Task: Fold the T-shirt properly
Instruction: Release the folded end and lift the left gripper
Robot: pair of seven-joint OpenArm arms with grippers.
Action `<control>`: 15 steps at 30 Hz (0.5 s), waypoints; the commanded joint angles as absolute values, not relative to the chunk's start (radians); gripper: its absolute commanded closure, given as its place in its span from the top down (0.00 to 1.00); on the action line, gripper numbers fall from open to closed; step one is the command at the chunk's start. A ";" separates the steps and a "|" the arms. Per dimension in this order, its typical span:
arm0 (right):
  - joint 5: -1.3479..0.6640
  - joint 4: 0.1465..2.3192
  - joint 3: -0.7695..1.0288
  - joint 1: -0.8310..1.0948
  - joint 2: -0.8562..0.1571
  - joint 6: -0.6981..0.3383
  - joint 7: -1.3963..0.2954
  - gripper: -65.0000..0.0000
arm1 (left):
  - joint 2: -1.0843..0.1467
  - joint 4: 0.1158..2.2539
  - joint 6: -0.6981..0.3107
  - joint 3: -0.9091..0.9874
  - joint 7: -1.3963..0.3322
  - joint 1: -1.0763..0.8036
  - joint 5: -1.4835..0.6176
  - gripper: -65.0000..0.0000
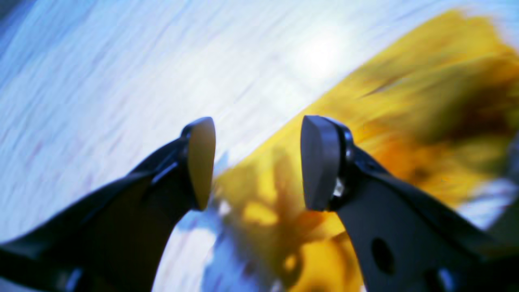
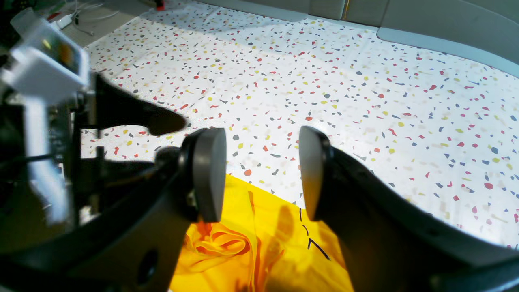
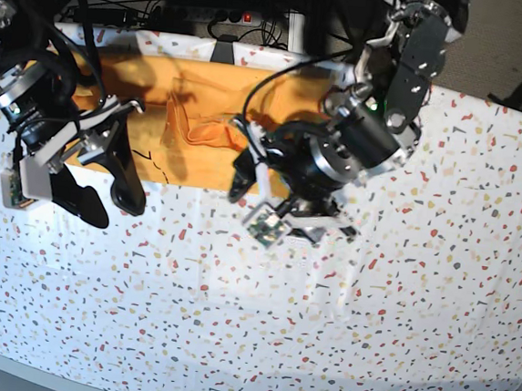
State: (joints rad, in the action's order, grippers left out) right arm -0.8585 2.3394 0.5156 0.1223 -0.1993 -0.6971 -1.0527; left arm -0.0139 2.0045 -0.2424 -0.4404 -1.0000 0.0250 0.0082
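The right tool point(image 3: 102, 182), at the left of the base view, hangs wide and empty over the speckled cloth point(image 3: 322, 329) covering the worktop, just beside the near edge of the mustard T-shirt point(image 3: 206, 90), which lies spread and wrinkled along the far side. The left tool point(image 1: 257, 162), further right, is also wide with nothing between its pads; its view is badly blurred. A likely fault: either tool pinching only one layer or catching the speckled cloth with the thin fabric, dragging both and skewing the fold. No brand, label or readable writing shows; only short dark marks near the shirt's edge.
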 commanded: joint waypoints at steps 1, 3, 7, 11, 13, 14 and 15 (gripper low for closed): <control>-0.872 2.356 0.518 0.114 -0.208 -0.698 -1.028 0.45 | -0.023 2.021 -0.205 -0.440 -0.980 0.025 0.022 0.50; -0.872 2.356 0.518 0.114 -0.208 -0.698 -1.028 0.45 | -0.054 2.022 -0.125 -0.440 -1.005 -0.006 0.038 0.50; -0.875 2.356 0.518 0.114 -0.208 -0.698 -1.028 0.45 | -0.067 2.022 -0.049 -0.440 -1.041 -0.043 0.036 0.50; -0.875 2.356 0.518 0.114 -0.208 -0.698 -1.029 0.45 | -0.067 2.021 -0.049 -0.440 -1.063 -0.073 0.033 0.50; -0.875 2.356 0.518 0.113 -0.208 -0.698 -1.029 0.45 | -0.067 2.021 -0.049 -0.440 -1.058 -0.094 0.033 0.50; -0.876 2.356 0.518 0.113 -0.208 -0.698 -1.029 0.45 | -0.067 2.021 -0.049 -0.440 -1.041 -0.107 0.033 0.50; -0.876 2.356 0.518 0.113 -0.208 -0.698 -1.029 0.45 | -0.067 2.021 -0.049 -0.440 -1.021 -0.118 0.033 0.50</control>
